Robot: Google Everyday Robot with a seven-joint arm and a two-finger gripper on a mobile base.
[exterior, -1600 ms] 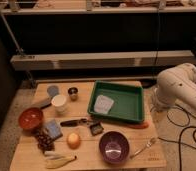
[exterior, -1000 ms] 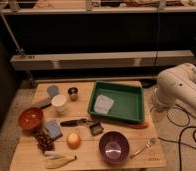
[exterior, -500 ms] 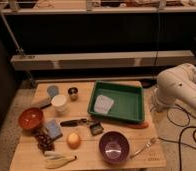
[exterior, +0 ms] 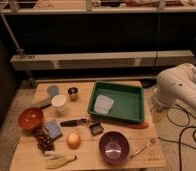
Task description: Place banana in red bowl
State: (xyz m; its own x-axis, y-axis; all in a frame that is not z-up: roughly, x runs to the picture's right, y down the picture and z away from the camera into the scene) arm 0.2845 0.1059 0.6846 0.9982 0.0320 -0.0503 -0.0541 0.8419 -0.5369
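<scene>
The banana, pale yellow and slightly curved, lies at the table's front left edge. The red bowl stands on the left side of the table, farther back than the banana, with dark grapes between them. The robot's white arm shows, folded up off the table's right side. My gripper itself is visible in the camera view, and nothing is above the banana or the bowl.
A purple bowl stands front centre beside a round orange fruit. A green tray holding a white piece sits at the back right. A white cup, small metal cup, blue sponge, dark tool and fork are scattered about.
</scene>
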